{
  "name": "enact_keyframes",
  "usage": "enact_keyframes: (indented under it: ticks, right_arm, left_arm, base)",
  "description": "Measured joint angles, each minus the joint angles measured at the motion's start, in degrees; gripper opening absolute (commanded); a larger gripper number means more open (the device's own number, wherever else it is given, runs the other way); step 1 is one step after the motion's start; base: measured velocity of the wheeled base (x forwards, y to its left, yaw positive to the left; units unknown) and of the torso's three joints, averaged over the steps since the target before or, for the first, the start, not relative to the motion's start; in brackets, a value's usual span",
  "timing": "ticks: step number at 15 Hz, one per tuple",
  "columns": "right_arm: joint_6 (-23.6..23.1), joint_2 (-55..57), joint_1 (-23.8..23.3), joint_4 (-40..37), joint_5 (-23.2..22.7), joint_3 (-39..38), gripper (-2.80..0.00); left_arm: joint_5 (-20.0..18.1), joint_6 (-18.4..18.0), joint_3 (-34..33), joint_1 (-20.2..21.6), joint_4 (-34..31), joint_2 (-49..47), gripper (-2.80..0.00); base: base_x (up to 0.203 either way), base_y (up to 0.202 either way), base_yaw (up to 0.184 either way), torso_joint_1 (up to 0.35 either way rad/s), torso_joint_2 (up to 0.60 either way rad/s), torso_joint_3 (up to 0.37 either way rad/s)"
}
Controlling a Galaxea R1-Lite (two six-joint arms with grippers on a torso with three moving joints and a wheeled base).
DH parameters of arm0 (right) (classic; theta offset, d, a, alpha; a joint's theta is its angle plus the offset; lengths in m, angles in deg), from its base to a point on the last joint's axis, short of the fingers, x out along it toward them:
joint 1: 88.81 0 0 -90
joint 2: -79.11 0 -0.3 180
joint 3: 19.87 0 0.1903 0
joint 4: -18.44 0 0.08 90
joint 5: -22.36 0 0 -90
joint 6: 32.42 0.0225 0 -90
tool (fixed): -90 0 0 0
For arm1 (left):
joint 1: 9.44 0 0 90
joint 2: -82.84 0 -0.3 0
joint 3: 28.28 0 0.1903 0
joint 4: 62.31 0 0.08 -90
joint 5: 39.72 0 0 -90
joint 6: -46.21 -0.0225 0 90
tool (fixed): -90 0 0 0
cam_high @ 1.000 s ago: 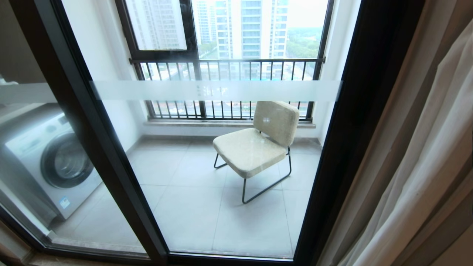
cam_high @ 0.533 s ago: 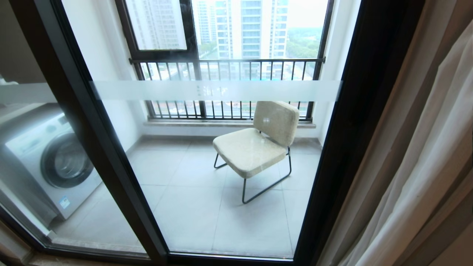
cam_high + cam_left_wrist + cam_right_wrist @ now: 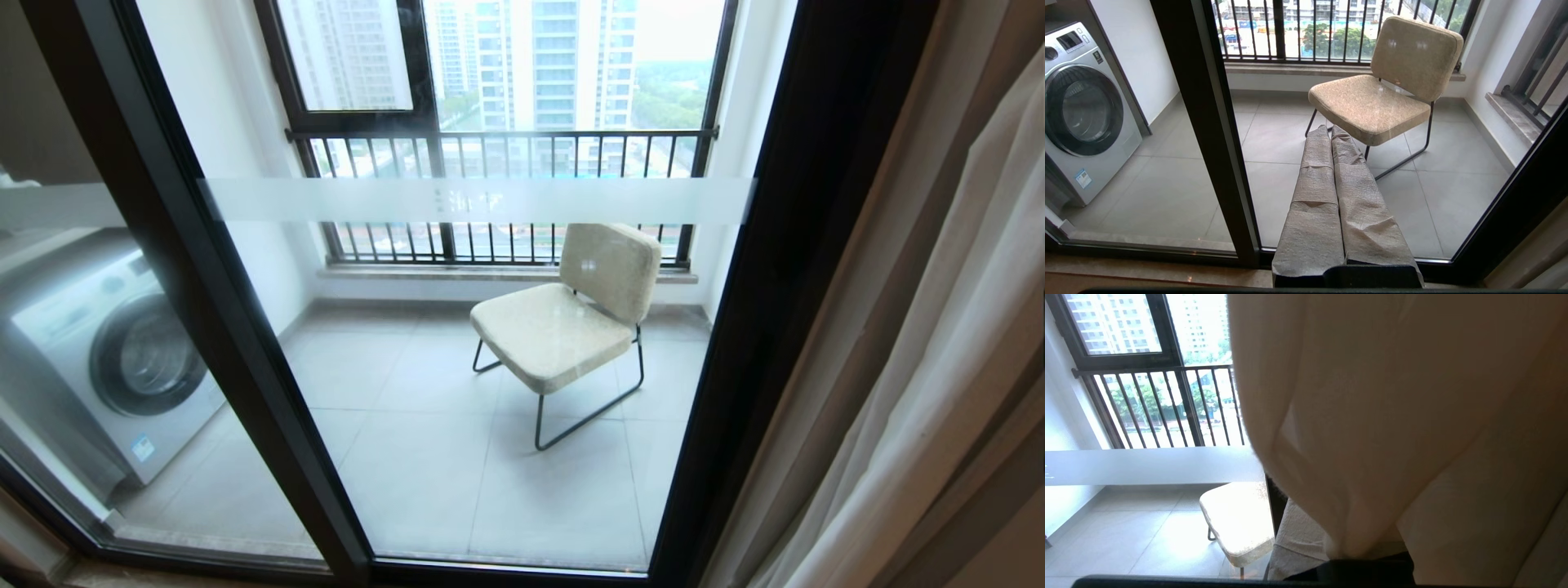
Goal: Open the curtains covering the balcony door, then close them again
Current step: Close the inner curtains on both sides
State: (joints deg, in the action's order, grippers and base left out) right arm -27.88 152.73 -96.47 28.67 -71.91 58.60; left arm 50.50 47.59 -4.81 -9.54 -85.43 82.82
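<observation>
Hanging upright, gathered right: curtains (image 3: 922,327) | balcony door (image 3: 506,367) uncovered

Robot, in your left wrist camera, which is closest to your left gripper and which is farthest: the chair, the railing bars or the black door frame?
From the left gripper, shut and empty:
1. The balcony door: its black post stands just beside the fingers, this side of the glass.
2. The chair, out on the balcony tiles beyond the fingertips.
3. The railing bars, behind the chair at the window.

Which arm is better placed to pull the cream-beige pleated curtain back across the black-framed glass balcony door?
The right. Its gripper is shut on the cream-beige curtain bunched at the balcony door's right side. The left gripper, shut, touches no fabric.
</observation>
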Motion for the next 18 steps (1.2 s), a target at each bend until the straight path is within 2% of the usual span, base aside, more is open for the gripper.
enact_keyframes:
  ticks: [10,18]
  right_arm:
    - [0.0,0.0,0.0,0.2,-0.1,-0.6,-2.80]
    - [-0.1,1.2,0.1,0.7,0.0,-0.5,-2.80]
  left_arm:
    - [0.0,0.1,0.0,0.0,0.0,0.0,-2.80]
    - [0.0,0.1,0.0,0.0,0.0,0.0,-2.80]
  base:
    - [0.000,0.006,-0.002,0.001,0.00,0.001]
    - [0.000,0.181,-0.003,0.004,0.00,0.003]
